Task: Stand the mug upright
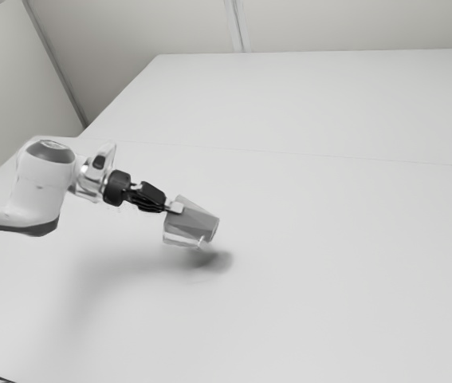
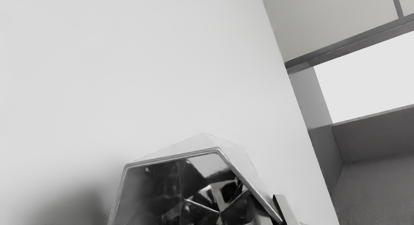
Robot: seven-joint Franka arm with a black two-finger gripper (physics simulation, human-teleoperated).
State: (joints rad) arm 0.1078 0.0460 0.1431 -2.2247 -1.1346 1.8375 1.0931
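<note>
**Mug [image 1: 194, 220] is held on its side, and the turning to upright is the work in hand**

In the exterior view, the gripper [image 1: 174, 207] has the mug by its wall, near the open end. The mug lies tilted, mouth toward the arm, base toward the exterior view's right and somewhat down. Its shadow [image 1: 216, 260] falls on the table [image 1: 329, 279] below, so it seems to be raised, but I cannot tell by how much.

In the wrist view, the rim [image 2: 178, 156] surrounds a dark, shiny inside, which faces the hand. One finger [image 2: 284, 207] is outside the wall and the other is inside, so the pincer is closed on the mug's wall between them.

I judge that the grasp is made and the mug must still be righted. The next move asks for a turn of the hand, until the base is down, then a soft lowering before the release.
</note>
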